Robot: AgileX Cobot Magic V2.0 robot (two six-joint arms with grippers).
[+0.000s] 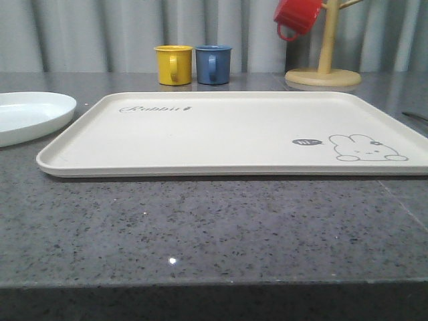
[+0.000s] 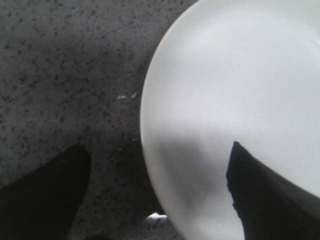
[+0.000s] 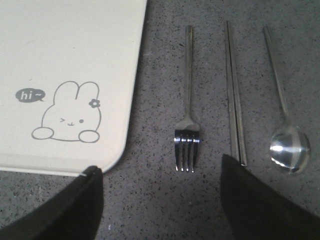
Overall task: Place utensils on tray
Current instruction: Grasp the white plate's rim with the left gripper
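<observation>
Three steel utensils lie side by side on the speckled grey desk [image 3: 160, 200], just beside the tray's [image 3: 65, 45] rabbit-drawing corner: fork [image 3: 187, 120] nearest, then chopsticks [image 3: 235, 95], then spoon [image 3: 286, 125]. We see our right claw [image 3: 162, 200] with fingers spread apart above the fork, clamping nothing. Our left claw [image 2: 155, 200] is likewise spread, straddling the rim of the white plate [image 2: 240, 90], which sits at the tray's left edge. Yellow mug [image 1: 173, 64], blue mug [image 1: 213, 64] and a mug stand [image 1: 324, 67] line the far edge.
</observation>
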